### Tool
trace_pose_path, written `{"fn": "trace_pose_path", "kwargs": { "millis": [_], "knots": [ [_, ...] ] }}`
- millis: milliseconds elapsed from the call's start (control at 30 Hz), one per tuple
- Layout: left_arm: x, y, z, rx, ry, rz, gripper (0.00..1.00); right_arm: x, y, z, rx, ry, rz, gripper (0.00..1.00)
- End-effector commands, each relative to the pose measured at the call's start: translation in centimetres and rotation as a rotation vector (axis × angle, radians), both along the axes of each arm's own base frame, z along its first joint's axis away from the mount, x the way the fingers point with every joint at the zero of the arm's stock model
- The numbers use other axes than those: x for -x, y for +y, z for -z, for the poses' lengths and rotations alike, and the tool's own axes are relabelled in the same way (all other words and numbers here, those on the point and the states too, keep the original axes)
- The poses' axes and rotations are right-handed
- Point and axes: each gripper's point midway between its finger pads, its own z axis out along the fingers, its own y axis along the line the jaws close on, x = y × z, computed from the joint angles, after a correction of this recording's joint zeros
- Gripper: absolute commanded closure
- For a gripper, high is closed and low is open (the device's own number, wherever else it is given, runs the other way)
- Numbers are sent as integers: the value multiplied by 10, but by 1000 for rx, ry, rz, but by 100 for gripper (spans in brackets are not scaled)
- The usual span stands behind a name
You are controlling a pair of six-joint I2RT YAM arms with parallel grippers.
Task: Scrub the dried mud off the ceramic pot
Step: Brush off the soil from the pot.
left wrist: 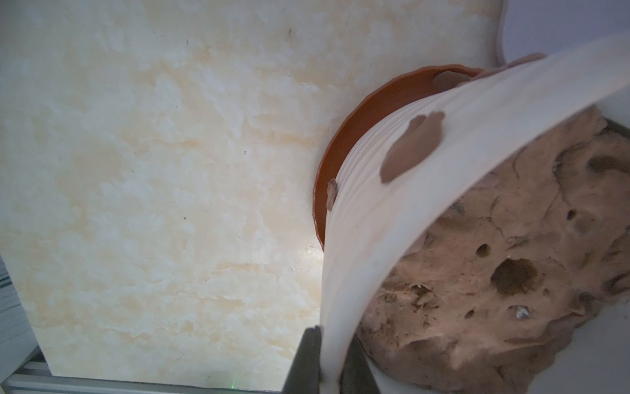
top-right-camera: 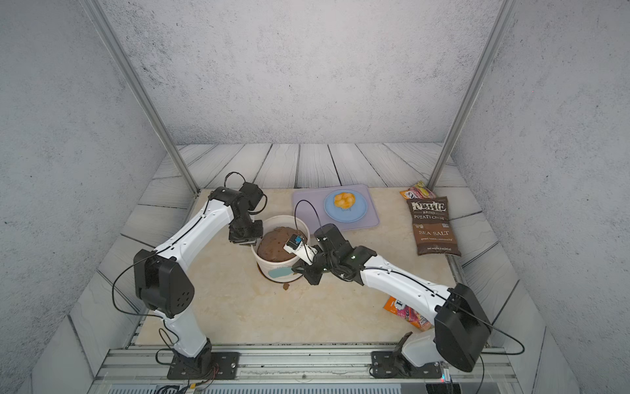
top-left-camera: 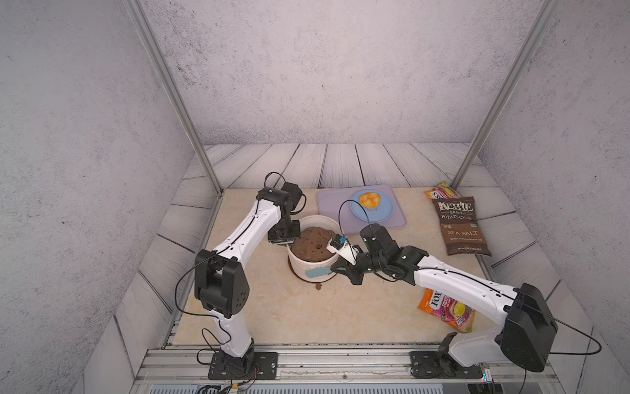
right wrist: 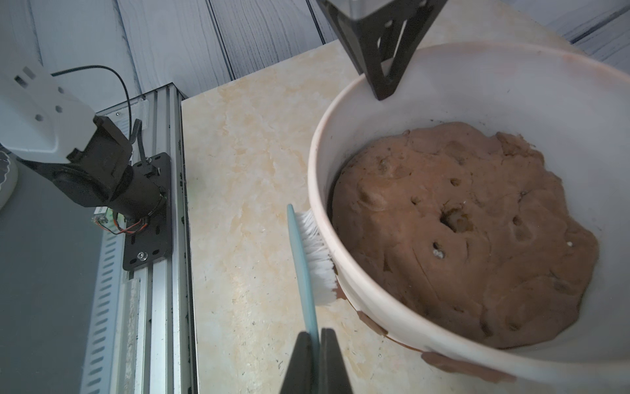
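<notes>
Here the right gripper [right wrist: 317,336] is clamped tight on the handle of the brush [right wrist: 316,259], which lies lengthwise along the outer wall of the ceramic pot [right wrist: 318,191], bristles touching it. The pot stands near the middle of the table [top-left-camera: 272,314], the left gripper [left wrist: 329,337] pinching its rim. The dried mud [right wrist: 370,322] sits just round the wall toward the right gripper, so the stroke likely pulls back that way.
</notes>
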Motion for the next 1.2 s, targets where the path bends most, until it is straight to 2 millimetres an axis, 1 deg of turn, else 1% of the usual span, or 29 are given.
{"fn": "trace_pose_path", "kwargs": {
  "millis": [0, 133, 233, 367, 433, 533, 600, 667, 767, 967, 1100, 1167],
  "knots": [
    [-4, 9, 48, -65, 90, 52, 100, -21, -21, 20, 64, -11, 101, 100],
    [-4, 5, 50, -48, 93, 61, 100, -12, -24, 29, 69, 36, 84, 100],
    [-6, 3, 50, -37, 91, 63, 100, 2, -25, 29, 59, 72, 52, 100],
    [-7, 2, 52, -35, 94, 65, 100, 27, -22, 31, 75, 88, 12, 100],
    [-8, 2, 54, -37, 95, 68, 100, 38, -20, 28, 70, 97, -1, 100],
    [-10, 3, 54, -50, 86, 77, 100, 54, -14, 19, 51, 100, -25, 100],
    [-14, 6, 54, -68, 75, 88, 100, 63, -11, 18, 60, 102, -43, 100],
    [-18, 9, 53, -94, 62, 105, 100, 65, -9, 16, 53, 104, -46, 100],
    [-26, 12, 50, -123, 37, 135, 100, 63, -5, 6, 33, 93, -49, 100],
    [-43, 12, 44, -159, -14, 246, 100, 56, 3, -14, 34, 57, -69, 100],
    [-52, 16, 42, -196, -28, 329, 100, 53, 5, -21, 35, 52, -64, 100],
    [-55, 13, 40, -196, -37, 375, 100, 51, 7, -24, 29, 51, -56, 100]
  ]
}}
